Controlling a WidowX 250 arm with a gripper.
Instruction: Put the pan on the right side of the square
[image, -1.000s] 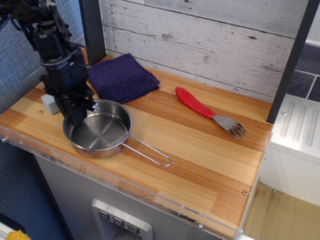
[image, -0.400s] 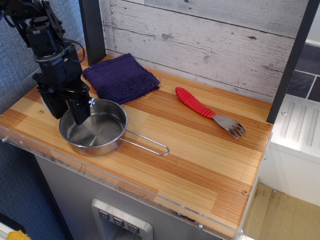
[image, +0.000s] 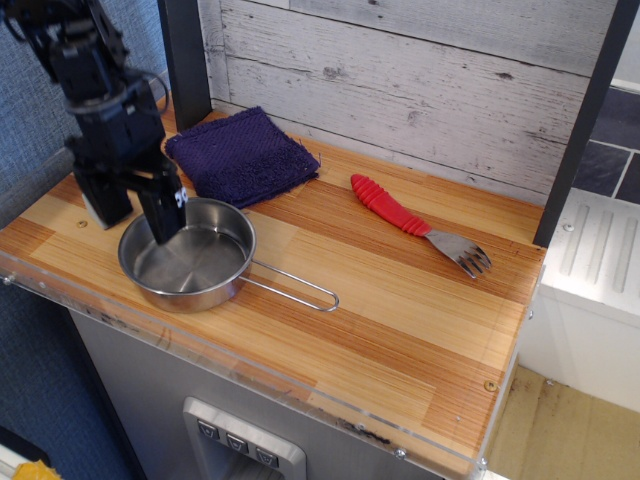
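Observation:
The pan (image: 195, 262) is a shiny steel saucepan standing upright near the front left of the wooden counter. Its wire loop handle (image: 296, 290) points right. My gripper (image: 133, 208) hangs over the pan's far left rim with its black fingers spread. The right finger (image: 166, 212) is above the pan's inside and the left finger (image: 104, 200) is outside the rim. The jaws hold nothing. The square, a small pale cube, is hidden behind my left finger, just left of the pan.
A dark purple cloth (image: 242, 156) lies at the back, behind the pan. A fork with a red handle (image: 400, 212) lies to the right of the middle. The counter's front edge (image: 250, 375) is close to the pan. A dark post (image: 186, 55) stands at the back left.
The pan slid a little to the left with my gripper on its rim. The jaws have since opened and the gripper has risen slightly off the rim.

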